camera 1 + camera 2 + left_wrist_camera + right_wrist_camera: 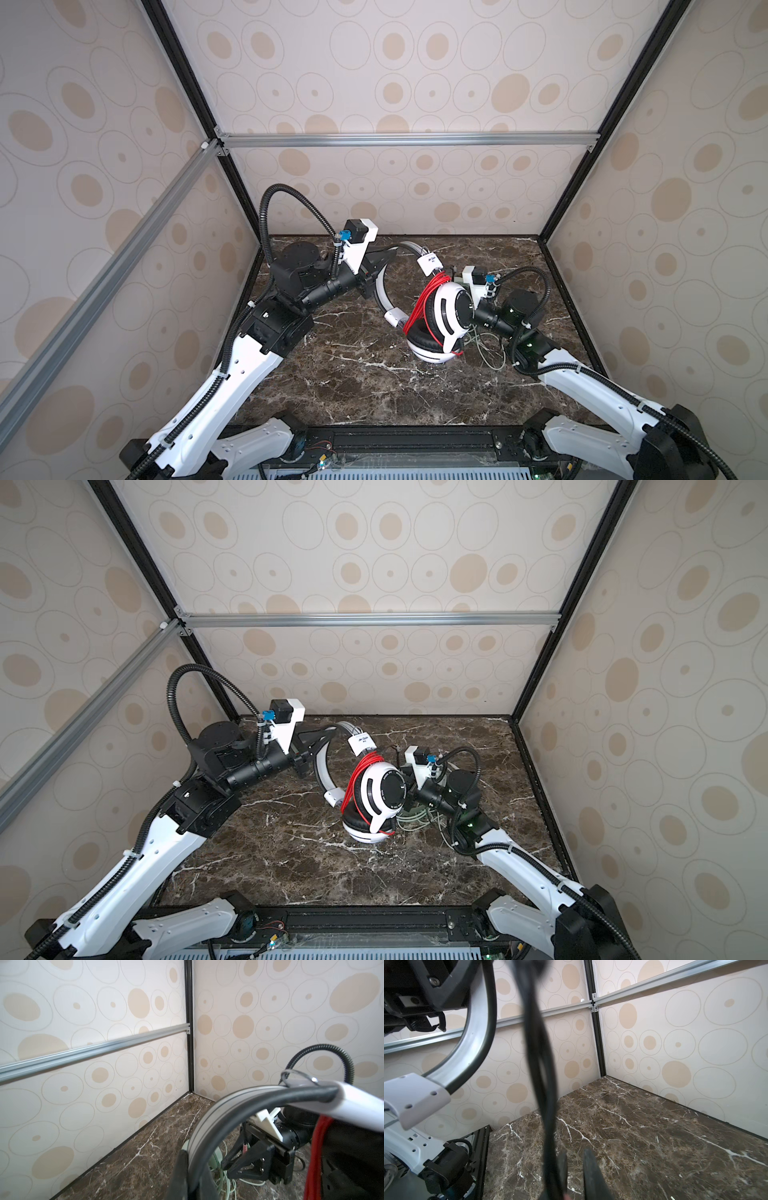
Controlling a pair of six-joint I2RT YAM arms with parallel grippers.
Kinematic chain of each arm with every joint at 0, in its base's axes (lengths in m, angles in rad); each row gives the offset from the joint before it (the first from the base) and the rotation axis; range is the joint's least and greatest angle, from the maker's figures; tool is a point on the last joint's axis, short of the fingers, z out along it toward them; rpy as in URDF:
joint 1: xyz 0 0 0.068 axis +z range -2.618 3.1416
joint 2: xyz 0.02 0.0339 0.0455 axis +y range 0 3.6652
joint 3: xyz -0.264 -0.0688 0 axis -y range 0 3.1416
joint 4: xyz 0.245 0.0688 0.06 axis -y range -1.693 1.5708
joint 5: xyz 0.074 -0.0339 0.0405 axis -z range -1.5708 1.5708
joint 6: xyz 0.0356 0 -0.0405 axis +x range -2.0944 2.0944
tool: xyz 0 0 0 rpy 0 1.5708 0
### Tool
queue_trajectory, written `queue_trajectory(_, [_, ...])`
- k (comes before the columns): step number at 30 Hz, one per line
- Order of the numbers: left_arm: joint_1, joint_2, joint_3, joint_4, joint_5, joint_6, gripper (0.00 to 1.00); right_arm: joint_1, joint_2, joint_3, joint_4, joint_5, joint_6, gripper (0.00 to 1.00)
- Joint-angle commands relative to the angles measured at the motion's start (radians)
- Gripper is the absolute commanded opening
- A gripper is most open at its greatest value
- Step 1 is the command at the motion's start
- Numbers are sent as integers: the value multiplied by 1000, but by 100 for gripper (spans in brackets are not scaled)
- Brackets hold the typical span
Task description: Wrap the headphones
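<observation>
Over the marble table (374, 386), the white headphones (446, 316) sit just right of centre, headband clamped in the left gripper (382, 264) at ten o'clock. The right gripper (575, 1167), at three o'clock, seems barely parted and empty. Untucked, the red cord (424, 303) coils could slacken and slip off.

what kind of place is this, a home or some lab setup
Most likely a lab robot test cell, not a home: aluminium rails frame patterned wall panels on three sides, and a left arm and right arm are mounted at the front of a marble-look tabletop, with a white headset between them.
</observation>
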Motion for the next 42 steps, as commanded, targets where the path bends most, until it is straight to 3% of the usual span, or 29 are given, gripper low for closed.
queue_trajectory(1, [-8,-10,68,107,26,-78,0,-7,-11,-15,53,-11,31,20])
queue_trajectory(7, [-7,-6,85,91,2,-92,0,-7,-66,-51,53,41,32,17])
queue_trajectory(11, [-7,-5,87,99,-7,-106,0,-6,-93,-56,8,37,15,21])
queue_trajectory(13, [-8,-2,93,95,-16,-109,0,-7,-108,-56,-25,34,-2,26])
queue_trajectory(18, [-7,-3,108,71,-44,-105,0,-7,-181,-52,-191,40,-76,51])
queue_trajectory(20, [-7,-3,111,65,-51,-106,0,-7,-219,-50,-250,45,-106,55])
queue_trajectory(25, [-7,1,112,60,-65,-107,0,-7,-280,-31,-355,19,-150,58])
queue_trajectory(42, [-8,7,124,46,-80,-98,0,-7,-319,63,-445,-30,-162,67])
